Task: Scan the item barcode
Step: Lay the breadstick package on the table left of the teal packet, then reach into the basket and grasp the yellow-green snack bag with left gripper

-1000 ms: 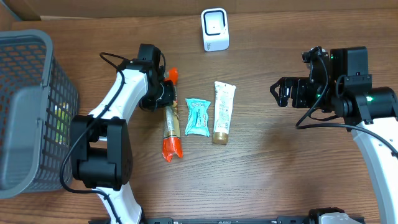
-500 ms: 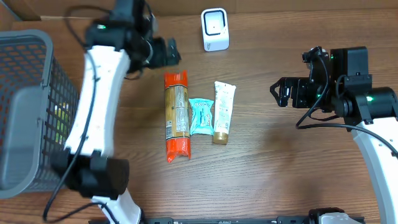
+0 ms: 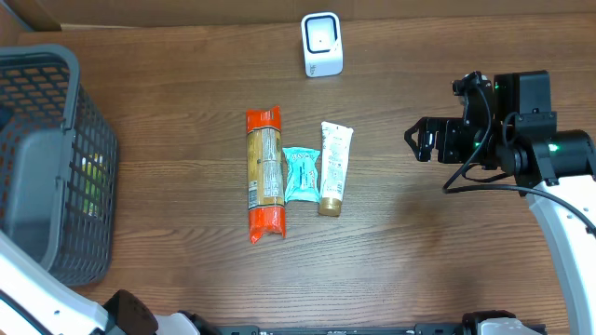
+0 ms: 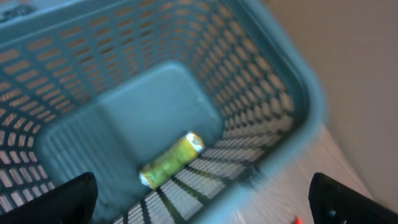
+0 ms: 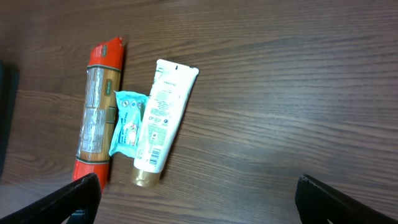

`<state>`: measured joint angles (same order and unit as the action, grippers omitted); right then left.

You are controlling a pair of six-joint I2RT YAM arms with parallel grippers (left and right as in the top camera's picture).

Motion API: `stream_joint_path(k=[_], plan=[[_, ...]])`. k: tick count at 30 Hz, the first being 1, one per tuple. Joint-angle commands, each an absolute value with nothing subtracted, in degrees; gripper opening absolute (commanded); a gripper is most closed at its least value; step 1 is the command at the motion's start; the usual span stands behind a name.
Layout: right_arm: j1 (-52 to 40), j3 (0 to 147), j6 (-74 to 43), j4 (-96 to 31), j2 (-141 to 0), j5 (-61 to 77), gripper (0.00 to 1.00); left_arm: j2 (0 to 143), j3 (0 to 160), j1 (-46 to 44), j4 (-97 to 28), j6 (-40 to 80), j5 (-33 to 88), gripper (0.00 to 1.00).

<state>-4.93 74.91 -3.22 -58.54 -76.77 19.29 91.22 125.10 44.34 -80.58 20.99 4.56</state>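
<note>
Three items lie side by side mid-table: a long red-ended package [image 3: 264, 174] [image 5: 99, 112], a teal packet [image 3: 300, 174] [image 5: 127, 121] and a white tube [image 3: 334, 167] [image 5: 163, 121] whose barcode faces up. The white scanner [image 3: 322, 44] stands at the back. My right gripper [image 3: 421, 140] [image 5: 205, 205] hovers open and empty to the right of the tube. My left gripper [image 4: 202, 205] is open and empty above the grey basket [image 4: 273, 93], where a green-yellow item [image 4: 171, 163] lies on the floor. The overhead view shows only a white link, black joint parts and a cable of the left arm [image 3: 37, 298].
The grey mesh basket [image 3: 88, 140] fills the table's left edge. A cardboard wall runs along the back. Bare wood lies between the items and the right arm [image 3: 549, 158].
My left gripper has opened and let go of the red-ended package, which now lies straight beside the teal packet. The left arm swung away over the basket. The right arm has not moved.
</note>
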Motion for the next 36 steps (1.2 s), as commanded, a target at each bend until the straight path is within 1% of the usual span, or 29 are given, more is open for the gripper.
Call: stream_joint_path(k=[1, 3, 5, 10, 13, 20, 28, 31, 33, 34, 36], plan=[[-5.1, 76.2, -3.1, -58.8, -76.6, 19.6, 1.00, 92.2, 113.0, 50.8, -75.5, 19.5, 12.3, 1.00], [-5.1, 76.2, -3.1, -58.8, -76.6, 19.6, 1.00, 92.2, 104.5, 51.8, -71.1, 16.1, 10.9, 0.99], [-5.1, 76.2, -3.1, -58.7, -76.6, 19.6, 1.00, 92.3, 93.7, 51.7, -63.5, 11.2, 8.2, 1.00], [-5.1, 76.2, -3.1, -58.8, -76.6, 19.6, 1.00, 93.1, 80.6, 51.7, -49.6, 2.9, 8.7, 1.00], [-5.1, 76.2, -3.1, -58.8, -76.6, 19.6, 1.00, 95.3, 75.4, 51.6, -45.3, -2.3, 8.6, 1.00], [-5.1, 76.2, -3.1, -58.8, -76.6, 19.6, 1.00, 102.4, 72.7, 50.8, -42.3, -9.1, 12.1, 1.00], [-5.1, 76.2, -3.1, -58.6, -76.6, 19.6, 1.00, 107.3, 72.7, 50.5, -39.7, -10.3, 11.7, 0.99], [-5.1, 76.2, -3.1, -58.4, -76.6, 19.6, 1.00, 107.3, 72.7, 50.5, -38.9, -10.0, 8.3, 0.93], [-5.1, 76.2, -3.1, -58.4, -76.6, 19.6, 1.00, 107.3, 72.7, 50.5, -38.9, -7.9, 2.2, 0.89], [-5.1, 76.2, -3.1, -58.4, -76.6, 19.6, 1.00, 107.2, 72.7, 50.5, -39.1, -5.2, -3.9, 0.89], [-5.1, 76.2, -3.1, -58.3, -76.6, 19.6, 1.00, 107.2, 72.8, 50.5, -39.6, -2.4, -10.9, 0.90]])
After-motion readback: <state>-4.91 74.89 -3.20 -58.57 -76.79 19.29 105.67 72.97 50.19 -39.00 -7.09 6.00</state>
